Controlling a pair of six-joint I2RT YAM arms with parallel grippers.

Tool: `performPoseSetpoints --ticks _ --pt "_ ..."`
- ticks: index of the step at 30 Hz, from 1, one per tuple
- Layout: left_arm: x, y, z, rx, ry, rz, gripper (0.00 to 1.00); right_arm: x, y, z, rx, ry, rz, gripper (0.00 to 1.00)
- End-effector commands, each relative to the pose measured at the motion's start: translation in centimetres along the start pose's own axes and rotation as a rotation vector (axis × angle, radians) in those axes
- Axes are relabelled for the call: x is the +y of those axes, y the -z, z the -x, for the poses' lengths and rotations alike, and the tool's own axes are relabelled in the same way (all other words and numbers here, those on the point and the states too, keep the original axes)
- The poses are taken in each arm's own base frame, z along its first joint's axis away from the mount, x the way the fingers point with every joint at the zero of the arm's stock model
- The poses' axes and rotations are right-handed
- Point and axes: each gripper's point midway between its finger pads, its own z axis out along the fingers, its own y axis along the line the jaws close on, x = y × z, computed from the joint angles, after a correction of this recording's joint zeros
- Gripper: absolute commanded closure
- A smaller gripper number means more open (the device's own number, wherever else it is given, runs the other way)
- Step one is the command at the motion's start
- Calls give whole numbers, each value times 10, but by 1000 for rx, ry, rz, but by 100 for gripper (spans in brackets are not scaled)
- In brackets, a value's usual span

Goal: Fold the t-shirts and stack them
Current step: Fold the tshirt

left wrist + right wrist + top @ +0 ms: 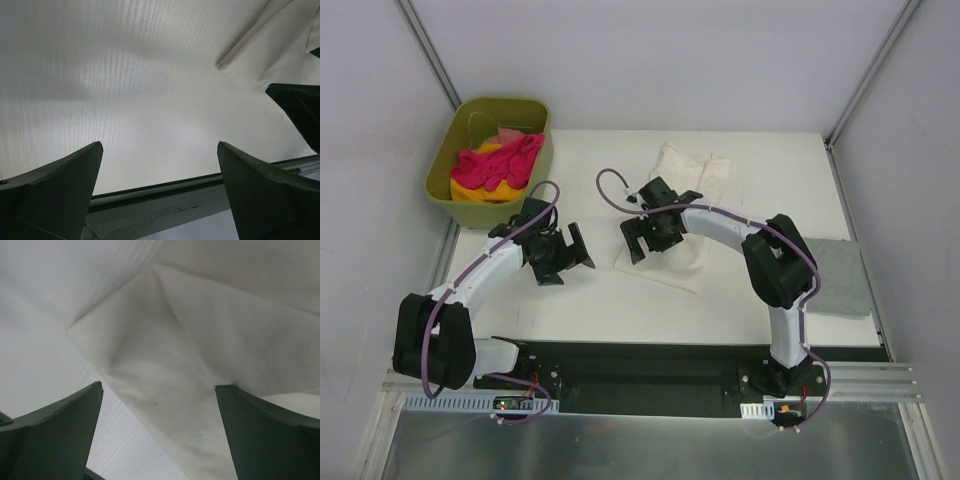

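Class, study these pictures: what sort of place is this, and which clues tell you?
Probably a robotics lab work cell: left arm and right arm bolted to a metal rail, a white table enclosed by plain panels, an olive-green tub of bright shirts.

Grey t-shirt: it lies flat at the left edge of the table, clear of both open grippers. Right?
No. The grey t-shirt lies flat at the right edge of the table, not the left; the top external view shows it. It is clear of the left gripper and the right gripper, both open.

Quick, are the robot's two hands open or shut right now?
Left gripper: open, holding nothing.
Right gripper: open above the cream-white t-shirt, holding nothing.
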Motion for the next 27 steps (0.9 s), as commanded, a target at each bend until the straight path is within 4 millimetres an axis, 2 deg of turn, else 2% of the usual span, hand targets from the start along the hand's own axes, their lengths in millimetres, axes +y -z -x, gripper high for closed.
performPoseSetpoints --ticks 1,2,4,5,7,8,9,11,14,15,16,17,19,20,21,22,23,24,25,27 --pt "4 9 6 -31 -18 24 1 -31 0 48 -148 -16 -184 1" --pt "3 10 7 -35 -20 23 1 -38 6 65 -190 -16 -222 1" --pt "2 12 9 -40 -25 22 1 -52 4 83 -220 -12 -274 0" --pt "2 12 9 -43 -24 23 1 -56 15 109 -282 -12 -279 0" --pt "2 14 11 -55 -24 24 1 -66 16 128 -327 -28 -286 0" --pt "2 15 11 -58 -24 23 1 -73 29 153 -397 -48 -287 0" --pt "2 16 11 -64 -25 23 1 -80 28 159 -405 -61 -298 0" --pt "1 19 13 -79 -27 20 1 -88 44 180 -456 -71 -294 0" --pt "3 22 13 -90 -26 25 1 -90 57 186 -473 -65 -272 0" --pt "3 22 14 -96 -26 24 1 -91 56 181 -458 -53 -272 0" --pt "3 22 14 -95 -27 25 1 -85 67 181 -470 -35 -259 0" --pt "3 21 13 -92 -27 25 1 -82 69 175 -461 -22 -245 0" --pt "3 21 13 -88 -25 29 1 -72 63 151 -407 23 -188 1" --pt "3 20 14 -87 -25 30 1 -64 81 148 -427 51 -169 0" --pt "3 20 14 -86 -27 32 1 -61 84 139 -416 69 -162 0" --pt "4 19 14 -84 -26 36 1 -61 71 110 -344 97 -163 0" --pt "5 20 15 -89 -26 41 1 -54 88 104 -359 117 -161 0" --pt "5 20 15 -92 -28 45 1 -54 86 89 -330 121 -176 0" --pt "6 21 16 -98 -27 47 1 -50 78 61 -259 153 -168 0" --pt "6 22 18 -105 -25 50 1 -45 85 40 -222 166 -185 0"
